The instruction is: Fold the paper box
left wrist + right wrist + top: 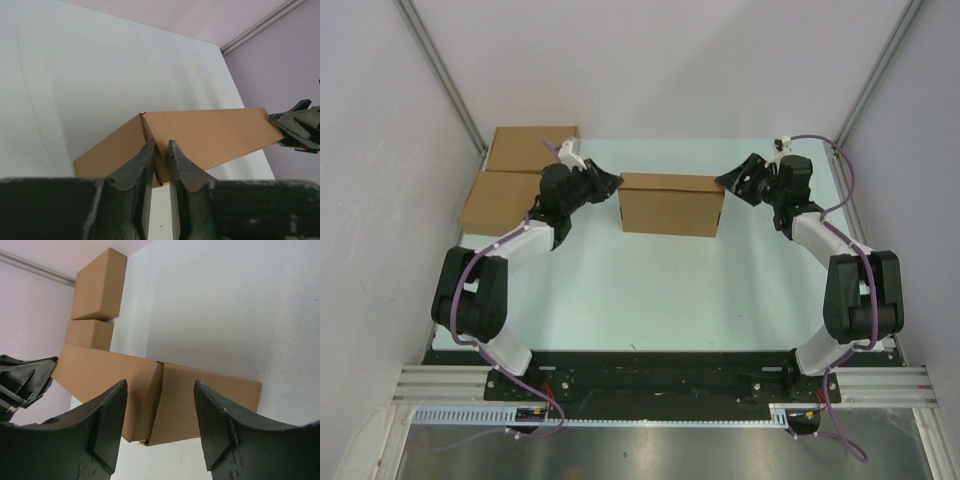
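Paper box [670,205] stands closed on surface [650,290], btwn both claws. L claw [161,145] narrow, tips at box's near corner; grip unclear. R claw [160,383] wide, straddling opp. corner.

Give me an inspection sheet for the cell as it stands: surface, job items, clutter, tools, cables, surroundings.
Surface: pale table, faint scuff lines in the wrist views.
Job's things: paper box, closed up, mid-table between the two tools.
Clutter: two built-up brown boxes, far left corner, apart from the paper box.
Grippers: left tool, jaws nearly together at the box's left end, grip cannot be told; right tool, jaws wide open at the box's right end.
Cables: purple cables run along both arms.
Surroundings: white walls, metal rail at the near edge.
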You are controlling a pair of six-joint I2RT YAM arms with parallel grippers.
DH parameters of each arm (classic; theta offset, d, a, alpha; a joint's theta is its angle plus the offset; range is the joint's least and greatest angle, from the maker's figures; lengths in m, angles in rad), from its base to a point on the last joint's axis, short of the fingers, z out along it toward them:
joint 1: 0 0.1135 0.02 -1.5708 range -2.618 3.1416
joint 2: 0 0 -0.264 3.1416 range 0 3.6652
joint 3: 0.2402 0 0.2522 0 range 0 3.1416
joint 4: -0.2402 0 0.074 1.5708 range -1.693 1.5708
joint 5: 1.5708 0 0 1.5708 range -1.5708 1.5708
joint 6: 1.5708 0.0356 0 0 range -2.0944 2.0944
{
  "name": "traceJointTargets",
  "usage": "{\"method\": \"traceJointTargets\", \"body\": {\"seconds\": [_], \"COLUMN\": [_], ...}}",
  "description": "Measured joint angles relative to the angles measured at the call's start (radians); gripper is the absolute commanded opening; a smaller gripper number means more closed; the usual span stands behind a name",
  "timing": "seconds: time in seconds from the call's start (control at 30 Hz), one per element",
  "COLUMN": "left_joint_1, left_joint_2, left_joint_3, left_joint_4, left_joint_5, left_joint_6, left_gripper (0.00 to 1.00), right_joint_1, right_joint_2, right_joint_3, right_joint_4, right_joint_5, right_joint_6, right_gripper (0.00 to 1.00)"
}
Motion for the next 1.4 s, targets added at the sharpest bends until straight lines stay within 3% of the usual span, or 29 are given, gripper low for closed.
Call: {"method": "traceJointTargets", "body": {"seconds": [0.2,0.47,1.13,1.2,1.4], "left_joint_1": [0.0,-0.001,-0.001,-0.001,0.001], "left_joint_2": [0.0,0.008,0.037,0.04,0.039], "left_joint_3": [0.006,0.013,0.013,0.009,-0.006], "left_joint_4": [-0.011,-0.01,0.05,0.063,0.058], "left_joint_5": [-0.002,-0.002,-0.003,-0.003,-0.02], "left_joint_6": [0.008,0.008,0.006,0.006,-0.002], "left_gripper": [0.24,0.24,0.25,0.27,0.45], "right_joint_1": [-0.001,-0.022,-0.048,-0.049,-0.051], "right_joint_2": [0.0,0.025,0.116,0.121,0.123], "right_joint_3": [-0.004,-0.035,-0.134,-0.135,-0.14], "right_joint_4": [0.021,0.13,0.473,0.484,0.497], "right_joint_5": [-0.026,-0.063,-0.107,-0.109,-0.116], "right_joint_6": [0.005,0.032,0.069,0.069,0.068], "right_gripper": [0.43,0.29,0.18,0.17,0.22]}}
